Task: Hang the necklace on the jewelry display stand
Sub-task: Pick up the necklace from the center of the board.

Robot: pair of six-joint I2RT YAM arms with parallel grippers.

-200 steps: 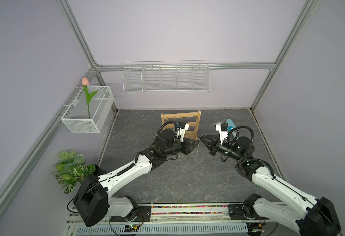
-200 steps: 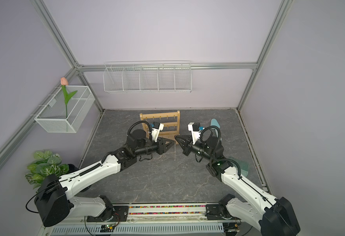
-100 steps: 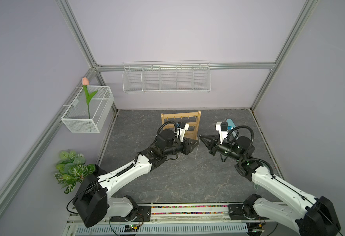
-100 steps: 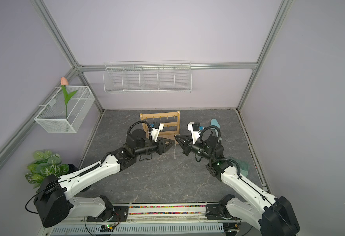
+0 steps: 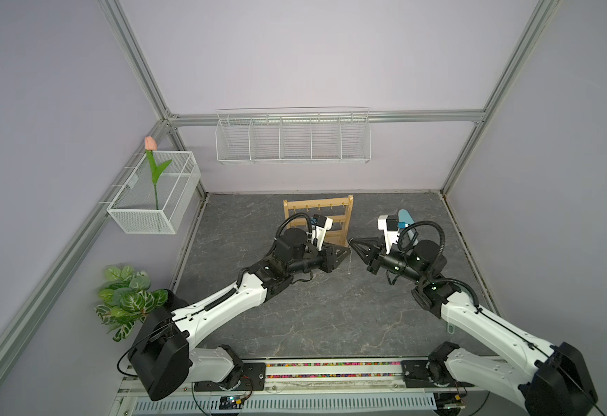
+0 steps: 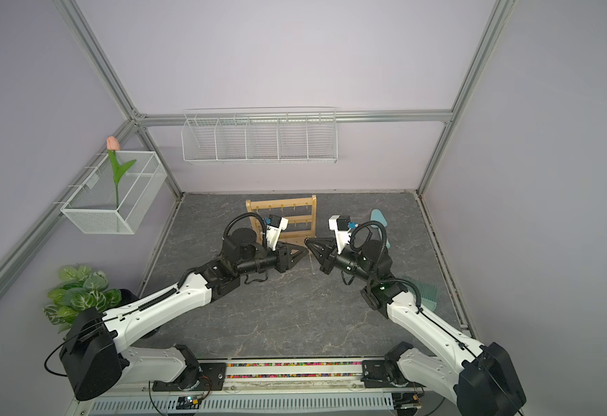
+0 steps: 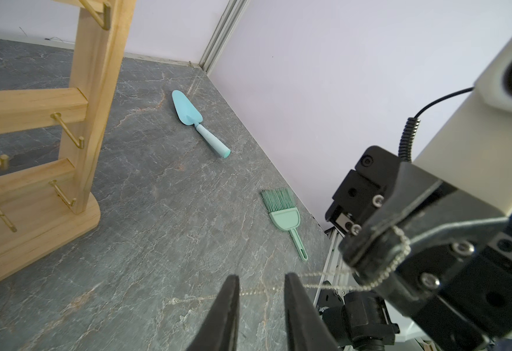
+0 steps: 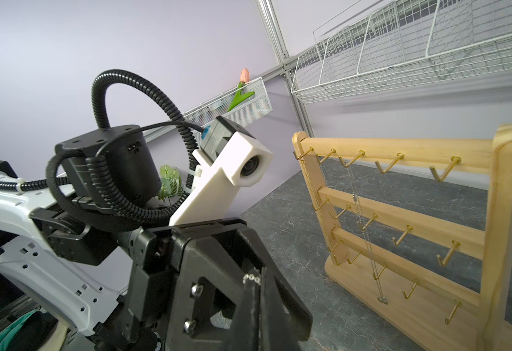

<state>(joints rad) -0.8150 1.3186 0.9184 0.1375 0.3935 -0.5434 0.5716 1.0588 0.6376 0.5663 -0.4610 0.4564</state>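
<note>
Grey marbled surface, 2 arms meeting at frame centre in both top views, just below the wooden stand.
Right claw is pressed together, pinching the necklace off the surface. The chain crosses the gap of the left claw, whose 2 fingers stand spread.
</note>
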